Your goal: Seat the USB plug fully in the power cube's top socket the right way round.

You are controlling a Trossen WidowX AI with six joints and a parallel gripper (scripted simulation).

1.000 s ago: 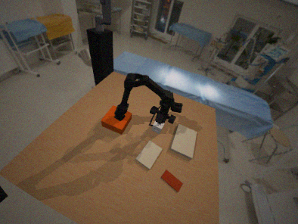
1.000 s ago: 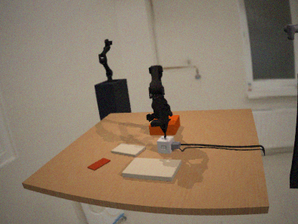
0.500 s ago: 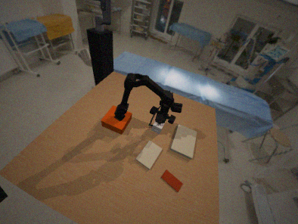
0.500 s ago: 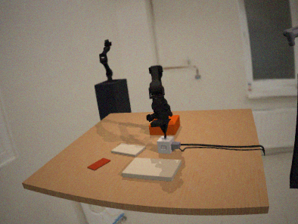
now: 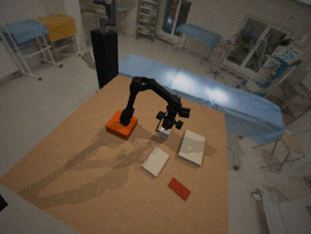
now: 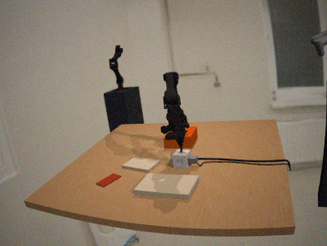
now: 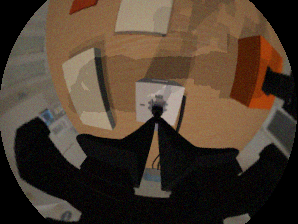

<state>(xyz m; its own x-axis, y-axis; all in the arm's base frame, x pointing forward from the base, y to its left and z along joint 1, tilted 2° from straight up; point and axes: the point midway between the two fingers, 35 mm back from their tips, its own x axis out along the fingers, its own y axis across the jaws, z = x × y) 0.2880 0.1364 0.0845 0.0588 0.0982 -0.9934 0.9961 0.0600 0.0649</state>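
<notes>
The white power cube [image 5: 163, 135] [image 6: 181, 161] [image 7: 172, 96] stands on the table under the arm. My gripper [image 6: 181, 149] [image 7: 156, 120] points down over the cube's top, its fingertips together at the middle of the top face. The USB plug [image 7: 157, 106] is a small dark grey piece at the fingertips, over the cube's top, and my gripper is shut on it. How deep it sits and which way round it is cannot be made out, as the fingertips and shadow hide the socket.
A grey plug [image 6: 193, 159] with black cables [image 6: 245, 159] joins the cube's side. Two pale slabs [image 5: 155, 162] [image 5: 192, 147] and a flat red block [image 5: 179, 188] [image 6: 109, 179] lie nearby. An orange box [image 5: 118, 129] [image 6: 192, 135] [image 7: 247, 75] stands at the arm's base.
</notes>
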